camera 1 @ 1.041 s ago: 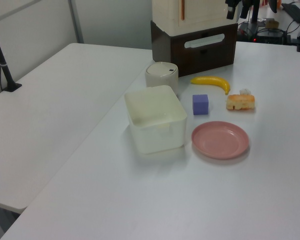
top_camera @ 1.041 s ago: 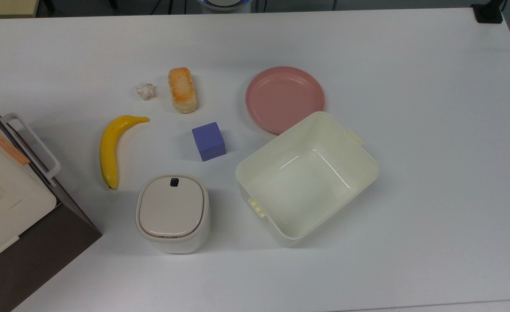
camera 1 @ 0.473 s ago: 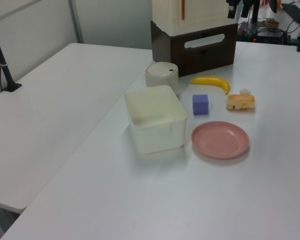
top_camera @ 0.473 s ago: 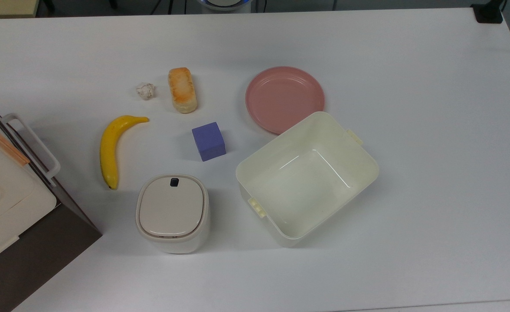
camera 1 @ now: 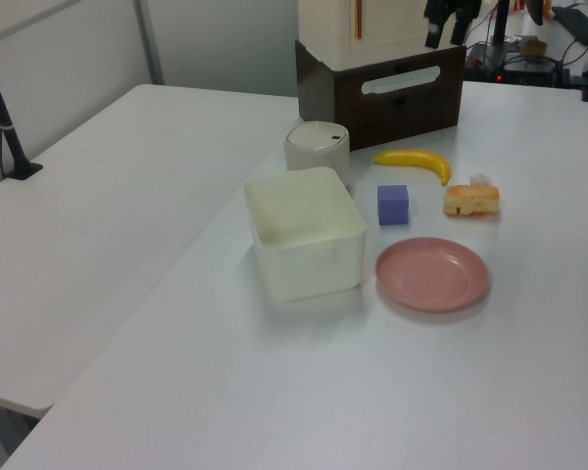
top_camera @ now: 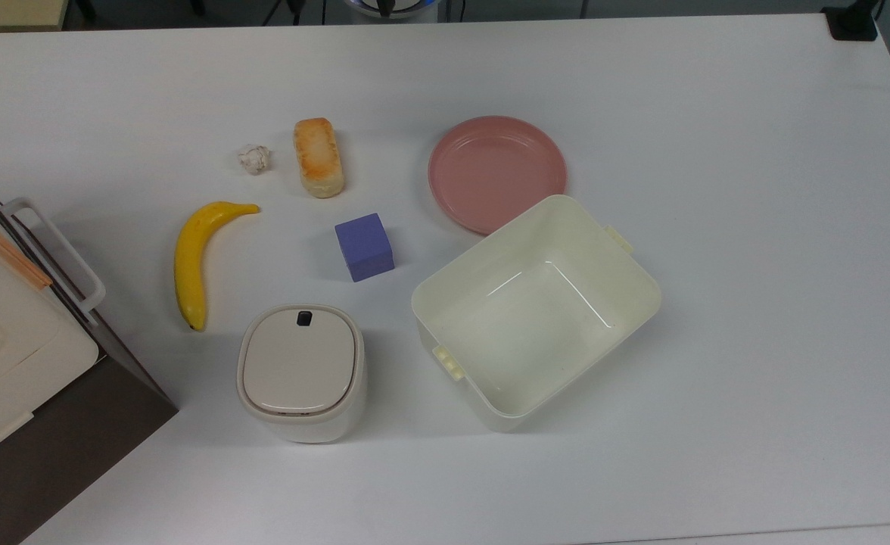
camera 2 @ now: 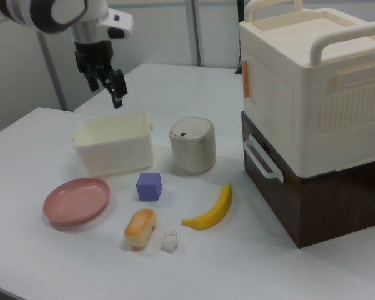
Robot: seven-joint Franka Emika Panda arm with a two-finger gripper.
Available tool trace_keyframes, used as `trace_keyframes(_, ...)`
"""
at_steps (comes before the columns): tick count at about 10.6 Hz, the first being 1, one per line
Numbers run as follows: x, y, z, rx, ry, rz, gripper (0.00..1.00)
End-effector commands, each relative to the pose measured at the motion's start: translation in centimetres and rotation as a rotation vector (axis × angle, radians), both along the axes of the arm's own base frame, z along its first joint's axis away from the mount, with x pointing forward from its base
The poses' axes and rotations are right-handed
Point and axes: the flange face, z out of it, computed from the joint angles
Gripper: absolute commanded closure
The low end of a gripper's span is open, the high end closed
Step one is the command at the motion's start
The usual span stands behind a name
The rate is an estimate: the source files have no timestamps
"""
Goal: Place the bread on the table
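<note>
You see the bread (top_camera: 318,157) lying flat on the table (top_camera: 755,189), its long side nearly upright in the top view, with nothing under it except the white surface, so I judge the task's goal is already met as things lie. It sits between the small paper ball (top_camera: 253,159) just beside it on the top view's left and the pink plate (top_camera: 496,172) well apart on the top view's right; the plate is bare. The gripper (camera 2: 112,86) hangs high in the air in the right view, above and behind the cream tub (camera 2: 113,147), far from the bread; its two dark fingers stand wide apart and hold nothing, which fits an arm that is not engaged with any object. The bread has a toasted golden-brown top and pale soft-looking sides, an oblong rounded form; it probably yields a little under pressure. The banana (top_camera: 192,259) is long, curved and smooth yellow. The purple cube (top_camera: 364,246) has matte faces and sharp edges. The tub is thin glossy plastic, open and empty, with small clips on its rim. The lidded bin (top_camera: 300,372) is rounded, with a flat pale lid. The table is smooth, matte and white.
</note>
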Motion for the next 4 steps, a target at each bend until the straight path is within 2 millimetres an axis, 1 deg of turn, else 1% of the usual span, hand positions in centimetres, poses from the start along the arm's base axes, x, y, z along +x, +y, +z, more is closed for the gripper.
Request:
trace_keyframes(1, 0.66, -0.26, -2.36, -0.016, 0.016, -0.005, 0.00)
trace_keyframes(4, 0.53, -0.33, -2.16, -0.015, 0.016, -0.006, 0.00)
